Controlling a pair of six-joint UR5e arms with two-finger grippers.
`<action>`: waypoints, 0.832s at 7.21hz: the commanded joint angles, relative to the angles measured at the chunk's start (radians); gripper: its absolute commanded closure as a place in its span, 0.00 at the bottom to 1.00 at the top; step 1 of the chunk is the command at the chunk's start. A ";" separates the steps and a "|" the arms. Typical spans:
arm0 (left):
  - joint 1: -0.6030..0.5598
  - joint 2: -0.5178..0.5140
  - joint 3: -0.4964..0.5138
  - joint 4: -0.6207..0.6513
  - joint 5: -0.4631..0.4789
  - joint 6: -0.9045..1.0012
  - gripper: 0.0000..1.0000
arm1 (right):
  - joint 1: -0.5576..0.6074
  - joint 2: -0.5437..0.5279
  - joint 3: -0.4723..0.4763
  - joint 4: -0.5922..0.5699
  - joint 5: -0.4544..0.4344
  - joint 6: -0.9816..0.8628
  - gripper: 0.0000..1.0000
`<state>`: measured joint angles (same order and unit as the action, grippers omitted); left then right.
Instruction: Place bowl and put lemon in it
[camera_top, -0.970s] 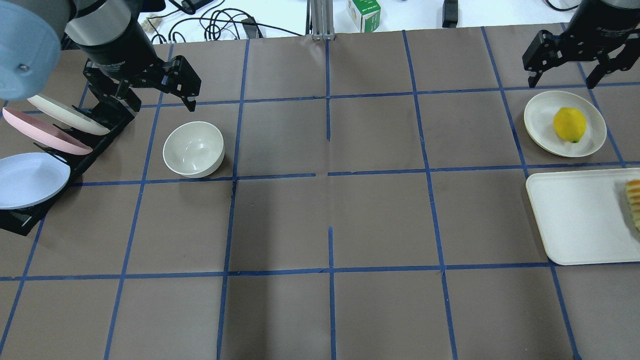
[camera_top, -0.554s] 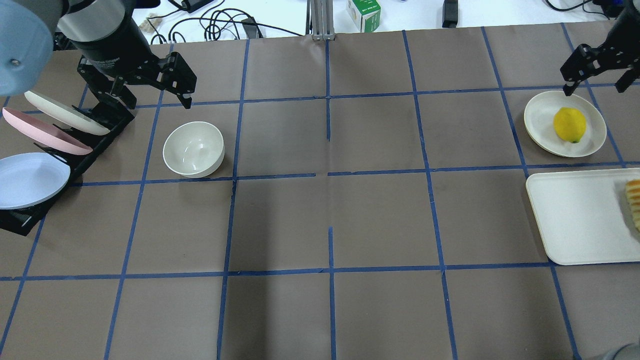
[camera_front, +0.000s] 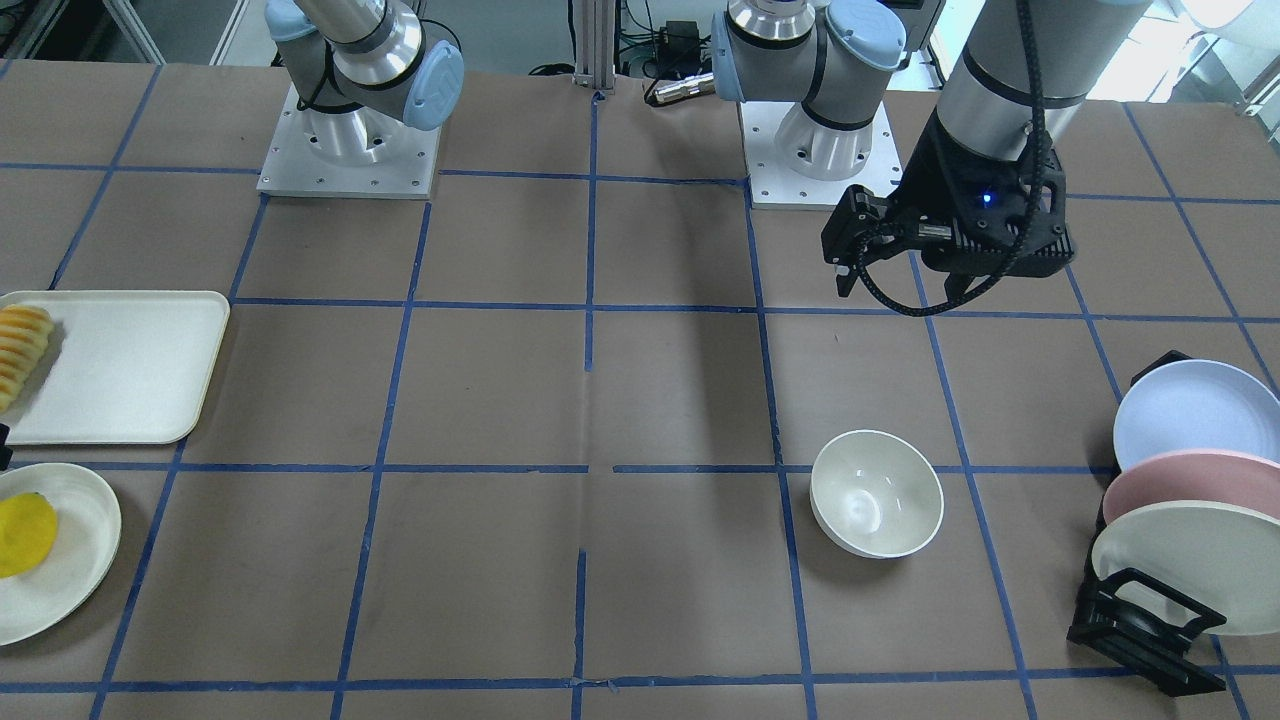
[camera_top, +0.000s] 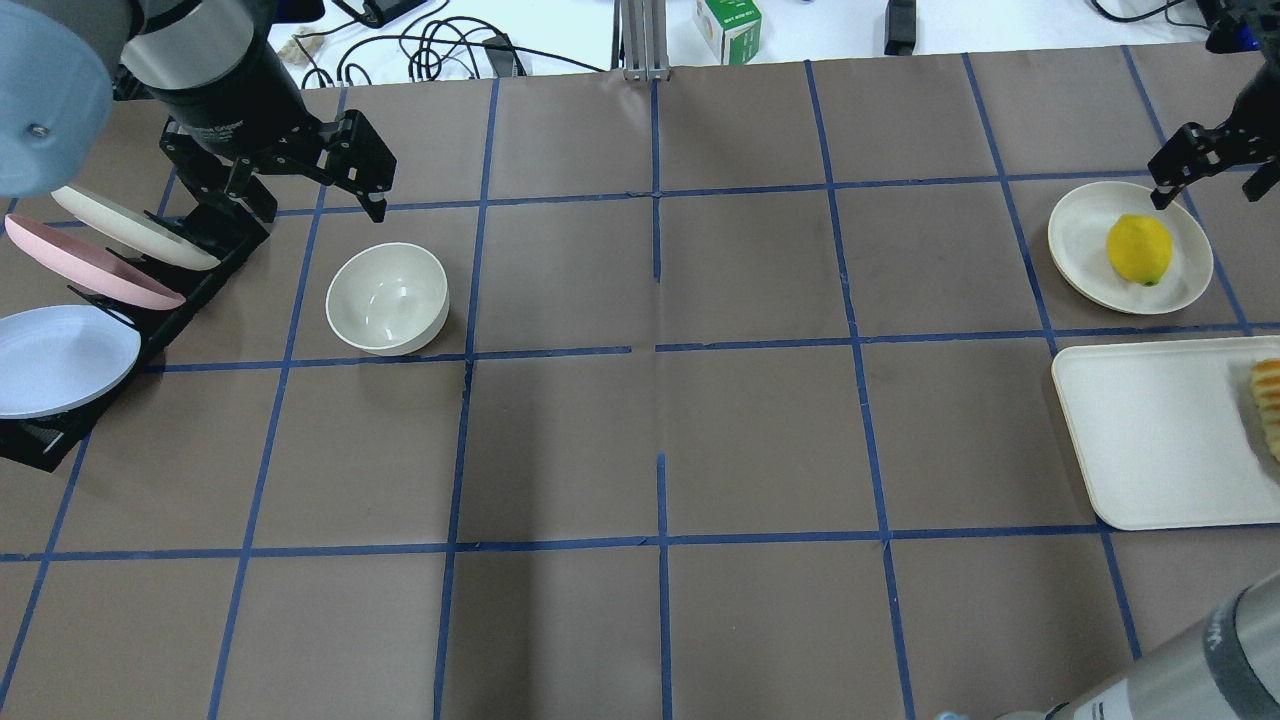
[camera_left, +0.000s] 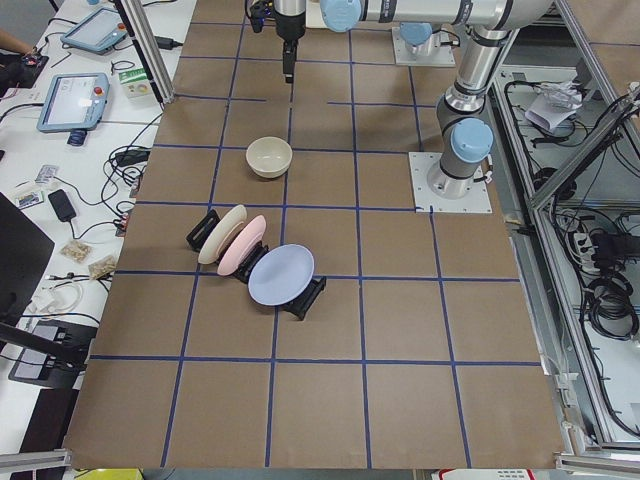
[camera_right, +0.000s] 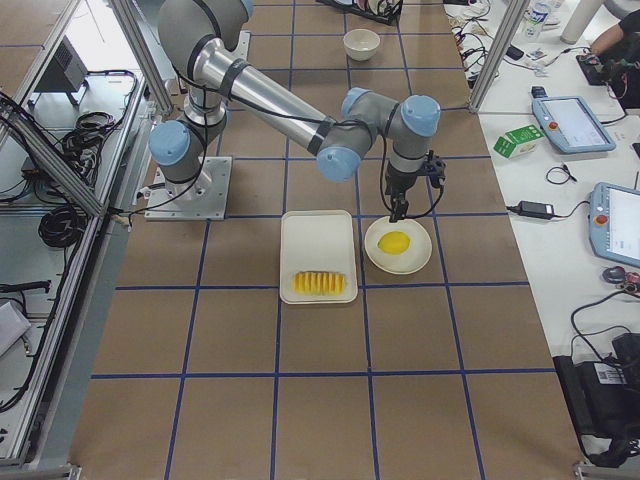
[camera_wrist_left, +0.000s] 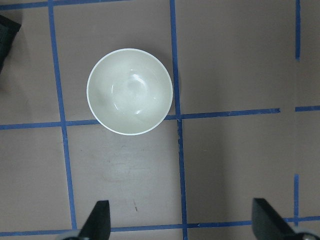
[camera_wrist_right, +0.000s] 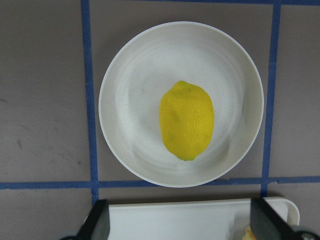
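- Bowl (camera_top: 387, 298), in the overhead view, stands upright and empty on the brown worktop (camera_top: 660, 440). The left claw (camera_top: 318, 205) hangs near its far side with jaws spread wide, touching nothing. The lemon (camera_top: 1139, 249) lies on a cream plate (camera_top: 1080, 250), and the right claw (camera_top: 1205, 195) is open over the plate's far rim.
- Front-facing: the left claw sits raised, on the robot's side of the bowl and apart from it.
- Exterior left: the bowl stands beyond the plate rack (camera_left: 300, 300).
- Exterior right: the right claw hangs by the plate's edge, with the lemon mid-plate and a tray (camera_right: 318, 235) just beside.
- Left wrist: the bowl lies ahead of the parted fingertips (camera_wrist_left: 99, 220), nearer this one.
- Right wrist: the lemon is centred on the plate, ahead of the spread fingers.
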<state>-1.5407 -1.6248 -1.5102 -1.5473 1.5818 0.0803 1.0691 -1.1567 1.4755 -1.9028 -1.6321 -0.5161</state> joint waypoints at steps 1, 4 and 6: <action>-0.001 0.003 -0.001 0.003 0.003 0.000 0.00 | -0.004 0.081 0.000 -0.059 0.001 -0.012 0.00; 0.005 -0.003 -0.002 0.004 0.001 -0.001 0.00 | -0.014 0.153 0.002 -0.108 -0.002 -0.007 0.00; 0.005 -0.001 -0.002 0.004 0.001 -0.001 0.00 | -0.014 0.196 -0.003 -0.110 -0.003 0.004 0.00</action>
<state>-1.5360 -1.6252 -1.5113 -1.5441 1.5837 0.0798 1.0551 -0.9860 1.4761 -2.0107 -1.6346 -0.5178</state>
